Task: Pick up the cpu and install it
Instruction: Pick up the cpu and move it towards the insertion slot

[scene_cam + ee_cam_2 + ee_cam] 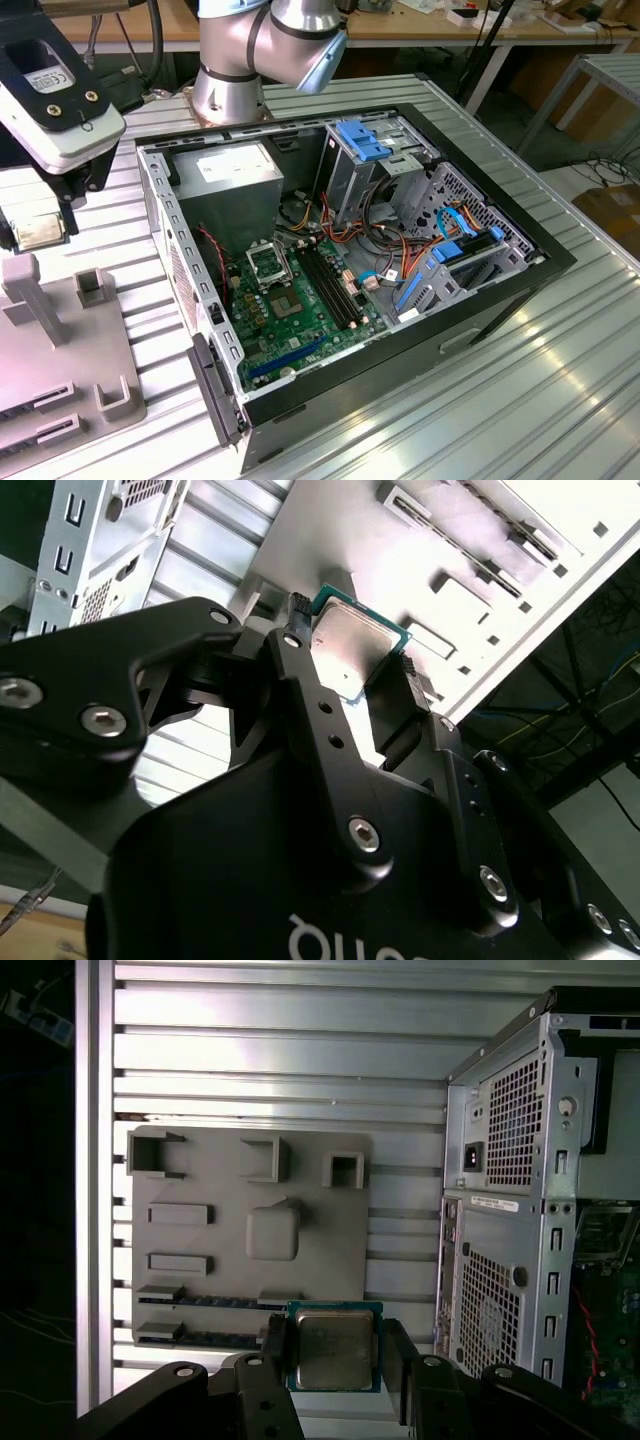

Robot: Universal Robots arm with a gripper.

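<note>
The black two-fingered pincer [335,1360] is clamped on two opposite edges of the small flat square cpu with a silver-grey metal top [333,1345]. It holds the cpu above the grey moulded parts tray [250,1160] on the ribbed metal tabletop [300,1060], beside the open computer case [510,1210].

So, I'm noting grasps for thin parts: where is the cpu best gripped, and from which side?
By two opposite edges, coming square onto its flat metal top. The cpu is a thin flat square, so only its edges offer purchase; the gripper holds it just so, with its fingers on either side.
</note>
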